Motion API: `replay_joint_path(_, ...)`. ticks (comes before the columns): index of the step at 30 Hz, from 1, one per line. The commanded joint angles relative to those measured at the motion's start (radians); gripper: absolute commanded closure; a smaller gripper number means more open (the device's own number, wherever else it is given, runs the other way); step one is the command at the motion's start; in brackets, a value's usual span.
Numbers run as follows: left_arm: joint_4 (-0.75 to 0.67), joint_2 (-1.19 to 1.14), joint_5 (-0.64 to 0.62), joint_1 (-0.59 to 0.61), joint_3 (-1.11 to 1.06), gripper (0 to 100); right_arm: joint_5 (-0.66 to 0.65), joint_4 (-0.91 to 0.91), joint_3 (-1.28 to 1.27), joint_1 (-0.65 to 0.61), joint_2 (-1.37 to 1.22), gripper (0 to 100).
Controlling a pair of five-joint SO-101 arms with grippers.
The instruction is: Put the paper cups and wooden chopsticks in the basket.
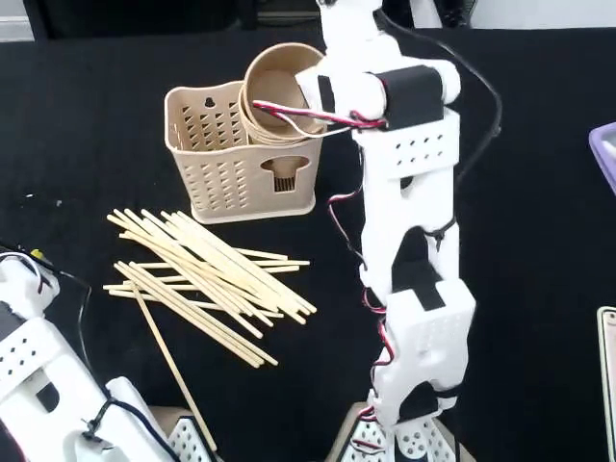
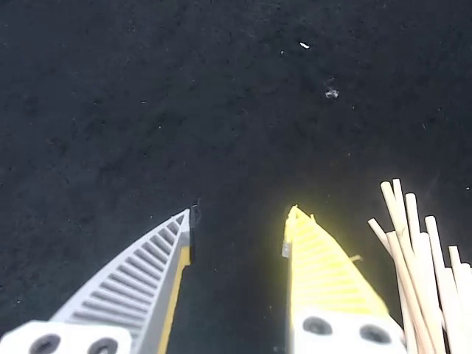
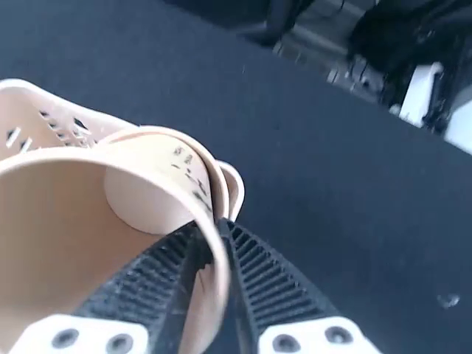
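Pinches paper cup [image 3: 88, 221] at the rim w/ right gripper [image 3: 212, 227]: jaws nearly closed, one inside the wall, one outside, thin paper betw. them. Holds it tilted, mouth toward the high cam, at the corner of the basket [image 1: 231, 168] nearest that arm; partly inside or just above, can't tell which. Looks like layered rims, so poss. a nested stack, not a single cup. Judged on handling: v. light, thin-walled, easily crushed, so needs a gentle squeeze only. Rim prob. the stiffest part, so a sound place to grip. Smooth paper, so may slip if tipped further. Hangs left gripper [image 2: 240, 214] low over the black table [image 1: 87, 106], jaws well apart w/ nothing betw. them, just beside the ends of the wooden chopsticks [image 2: 420, 265]. Leaves those in a loose crossed pile on the table in front of the basket, none inside as far as visible. Judged on handling: light, stiff, thin, prone to rolling & fanning out. Best taken a few at a time across the middle, approx. at the balance pt, else likely to tip & slide out of the jaws.
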State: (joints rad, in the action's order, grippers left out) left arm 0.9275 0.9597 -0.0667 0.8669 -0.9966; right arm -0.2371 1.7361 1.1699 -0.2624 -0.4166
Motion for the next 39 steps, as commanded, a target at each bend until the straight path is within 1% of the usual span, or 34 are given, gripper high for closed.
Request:
replay_joint_path(1,-0.021,0.018,-0.006,-0.012,0.018,79,-0.002,0.025,-0.054,-0.018,0.062,98.7)
replay_joint_path(6,-0.021,0.018,-0.006,-0.012,0.016,79,-0.038,-0.025,-0.065,-0.018,0.056,97.0)
replay_joint_path(7,-0.021,0.018,-0.006,-0.012,0.015,79,-0.037,-0.04,-0.065,-0.02,0.058,94.4)
replay_joint_path(10,-0.021,0.018,-0.006,-0.012,0.015,79,-0.035,-0.08,-0.031,-0.023,0.053,82.5)
replay_joint_path(12,-0.021,0.02,-0.006,-0.012,0.015,79,-0.038,-0.109,-0.001,-0.032,0.051,79.1)
replay_joint_path(15,-0.021,0.02,-0.006,-0.012,0.015,79,-0.035,-0.157,0.028,-0.037,0.051,81.7)
replay_joint_path(18,-0.021,0.02,-0.006,-0.012,0.015,79,-0.035,-0.155,0.058,-0.058,0.058,83.9)
replay_joint_path(24,-0.021,0.02,-0.006,-0.012,0.015,79,-0.034,0.037,0.219,-0.106,0.058,84.1)
replay_joint_path(27,-0.021,0.02,-0.006,-0.012,0.015,79,-0.034,0.032,0.214,-0.112,0.079,84.2)
replay_joint_path(32,-0.021,0.02,-0.005,-0.013,0.015,79,-0.035,0.023,0.042,-0.133,0.151,84.0)
replay_joint_path(39,-0.021,0.02,-0.005,-0.013,0.015,79,-0.044,-0.071,-0.173,-0.14,0.111,84.3)
